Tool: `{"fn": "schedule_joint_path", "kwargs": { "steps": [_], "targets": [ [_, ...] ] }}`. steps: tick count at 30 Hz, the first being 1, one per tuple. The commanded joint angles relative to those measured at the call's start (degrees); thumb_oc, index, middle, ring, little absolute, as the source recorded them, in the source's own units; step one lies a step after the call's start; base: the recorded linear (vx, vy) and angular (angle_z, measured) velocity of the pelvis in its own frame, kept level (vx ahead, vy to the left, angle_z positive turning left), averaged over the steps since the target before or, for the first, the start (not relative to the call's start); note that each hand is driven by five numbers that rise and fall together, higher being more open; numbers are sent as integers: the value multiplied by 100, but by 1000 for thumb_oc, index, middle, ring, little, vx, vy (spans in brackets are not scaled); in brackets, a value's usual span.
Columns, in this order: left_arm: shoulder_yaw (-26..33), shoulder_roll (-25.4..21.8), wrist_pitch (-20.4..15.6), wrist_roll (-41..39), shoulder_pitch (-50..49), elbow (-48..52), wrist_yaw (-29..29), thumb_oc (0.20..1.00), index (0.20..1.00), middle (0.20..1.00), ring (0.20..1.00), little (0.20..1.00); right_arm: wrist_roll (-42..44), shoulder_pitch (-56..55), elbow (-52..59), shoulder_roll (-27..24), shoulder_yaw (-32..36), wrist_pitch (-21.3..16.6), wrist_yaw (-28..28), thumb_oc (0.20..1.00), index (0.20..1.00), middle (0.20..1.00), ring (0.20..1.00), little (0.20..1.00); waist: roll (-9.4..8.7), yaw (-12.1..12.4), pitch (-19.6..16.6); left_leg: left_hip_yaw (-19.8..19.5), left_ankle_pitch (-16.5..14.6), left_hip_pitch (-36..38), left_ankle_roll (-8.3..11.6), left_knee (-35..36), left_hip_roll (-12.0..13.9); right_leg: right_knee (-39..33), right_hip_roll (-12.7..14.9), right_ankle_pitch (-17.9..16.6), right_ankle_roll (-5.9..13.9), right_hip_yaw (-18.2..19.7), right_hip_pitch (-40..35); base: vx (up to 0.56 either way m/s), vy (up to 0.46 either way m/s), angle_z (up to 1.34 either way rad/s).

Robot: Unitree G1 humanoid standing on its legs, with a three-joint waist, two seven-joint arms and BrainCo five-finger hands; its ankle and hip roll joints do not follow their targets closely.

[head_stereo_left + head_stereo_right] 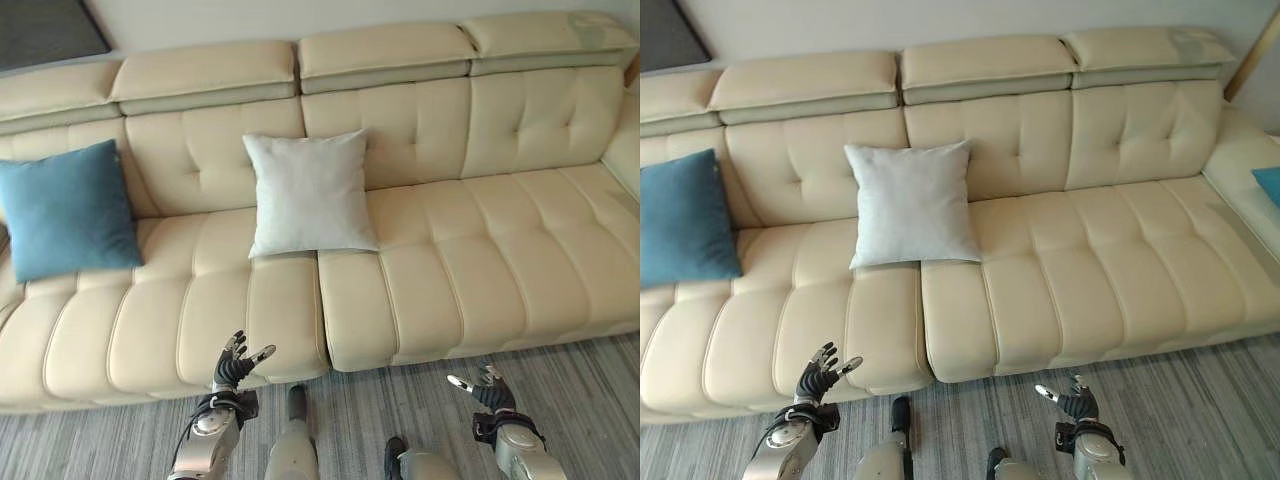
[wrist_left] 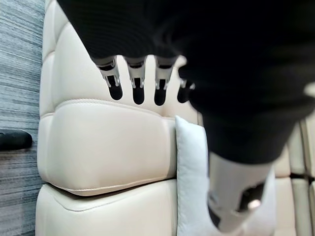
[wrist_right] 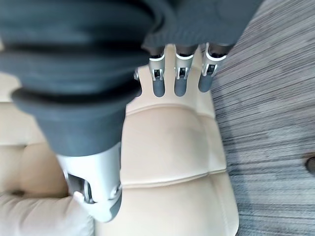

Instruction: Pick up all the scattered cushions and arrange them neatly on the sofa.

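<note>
Living room: cream sofa [image 1: 420,250], cushions [image 1: 310,195].

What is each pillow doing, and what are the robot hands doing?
White cushion: upright, leaning on the sofa backrest, near the middle.
Blue cushion: upright, leaning on the backrest at the sofa's left end.
Second blue cushion: just a corner visible at the sofa's far right.
Left robot hand: open, holding nothing, in front of the sofa.
Right robot hand: open, holding nothing, over the floor.
</note>
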State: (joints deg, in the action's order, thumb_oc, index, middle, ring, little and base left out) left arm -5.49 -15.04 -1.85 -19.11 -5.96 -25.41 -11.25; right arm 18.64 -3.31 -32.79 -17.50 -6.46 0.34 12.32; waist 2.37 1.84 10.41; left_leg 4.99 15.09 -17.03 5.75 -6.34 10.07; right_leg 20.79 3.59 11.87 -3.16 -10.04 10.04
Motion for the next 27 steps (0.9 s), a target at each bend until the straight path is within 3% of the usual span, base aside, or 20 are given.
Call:
{"fn": "schedule_joint_path", "kwargs": {
  "steps": [1, 3, 4, 6, 7, 10, 17, 23, 24, 25, 27],
  "targets": [
    [184, -335, -230, 67, 98, 431, 22, 1000, 1000, 1000, 1000, 1000, -80, 344, 482, 77, -55, -188, -107, 1000, 1000, 1000, 1000, 1000, -495, -62, 105, -78, -1419, 353, -209, -533, -604, -1821, 100, -652, 659, 88, -908, -169, 7, 14],
    [194, -272, -225, -18, 40, 458, 46, 1000, 1000, 1000, 1000, 1000, -140, 360, 548, 60, -85, -172, -168, 1000, 1000, 1000, 1000, 1000, -536, -96, 74, -184, -1838, 638, -250, -816, -685, -1886, 145, -694, 657, 66, -870, -112, 38, 13],
    [188, -245, -221, -40, 23, 458, 40, 1000, 1000, 1000, 1000, 1000, -162, 349, 575, 72, -81, -173, -193, 1000, 1000, 1000, 1000, 1000, -509, -139, 2, -163, -1894, 922, -253, -606, -665, -1916, 117, -708, 676, 48, -840, -38, 48, 18],
    [132, -207, -183, -19, -3, 467, 47, 1000, 1000, 1000, 1000, 1000, -158, 303, 558, 94, -53, -147, -187, 1000, 1000, 1000, 1000, 1000, -462, -190, -86, -183, -1797, 1081, -250, -380, -630, -1931, 82, -732, 684, 24, -822, 31, 111, 10],
    [110, -187, -153, 18, -74, 499, 67, 1000, 1000, 1000, 1000, 1000, -144, 267, 563, 107, -30, -159, -203, 1000, 1000, 1000, 1000, 1000, -399, -225, -241, -127, -1718, 1360, -239, 257, -579, -1988, 15, -775, 720, -10, -823, 58, 165, 6],
    [65, -186, -121, 88, -104, 491, 84, 1000, 1000, 1000, 1000, 1000, -126, 277, 523, 168, 15, -154, -169, 1000, 1000, 1000, 1000, 1000, -379, -275, -372, -173, -1619, 1624, -226, 828, -643, -2126, 24, -900, 786, -51, -828, 10, 107, 0],
    [40, -234, -42, 193, -186, 455, 198, 1000, 1000, 1000, 1000, 1000, -173, 124, 526, 190, 15, -82, -231, 1000, 1000, 1000, 1000, 1000, -437, -300, -368, -61, -1659, 1785, -327, 1010, -782, -2245, 136, -1116, 941, 124, -833, -42, 127, -5],
    [-44, -378, 62, 413, -107, 292, 356, 1000, 1000, 1000, 1000, 1000, -127, 46, 431, 293, 207, -25, -168, 1000, 1000, 1000, 1000, 1000, -465, -493, -193, 414, -1725, 1730, -476, 990, -853, -1734, 318, -1225, 1145, 315, -329, -131, 112, -61],
    [-19, -432, 49, 463, -16, 262, 354, 1000, 1000, 1000, 1000, 1000, -115, 84, 455, 362, 240, -34, -137, 1000, 1000, 1000, 1000, 1000, -440, -501, -64, 783, -1769, 1737, -499, 968, -770, -1404, 522, -1233, 1167, -41, -128, -121, 61, -115],
    [62, -433, 39, 466, -8, 306, 344, 1000, 1000, 1000, 1000, 1000, -130, 90, 421, 415, 259, -62, -118, 1000, 1000, 1000, 1000, 1000, -365, -420, -66, 1155, -1900, 1845, -446, 972, -646, -1116, 863, -1041, 1165, -937, -216, -151, 70, -166],
    [153, -402, 86, 439, -31, 326, 367, 1000, 1000, 1000, 1000, 1000, -221, 79, 411, 387, 283, -12, -98, 1000, 1000, 1000, 1000, 1000, -351, -376, -115, 1739, -1911, 1917, -455, 870, -547, -787, 1162, -1019, 1106, -1821, -250, -52, 7, -259]
  ]
}}
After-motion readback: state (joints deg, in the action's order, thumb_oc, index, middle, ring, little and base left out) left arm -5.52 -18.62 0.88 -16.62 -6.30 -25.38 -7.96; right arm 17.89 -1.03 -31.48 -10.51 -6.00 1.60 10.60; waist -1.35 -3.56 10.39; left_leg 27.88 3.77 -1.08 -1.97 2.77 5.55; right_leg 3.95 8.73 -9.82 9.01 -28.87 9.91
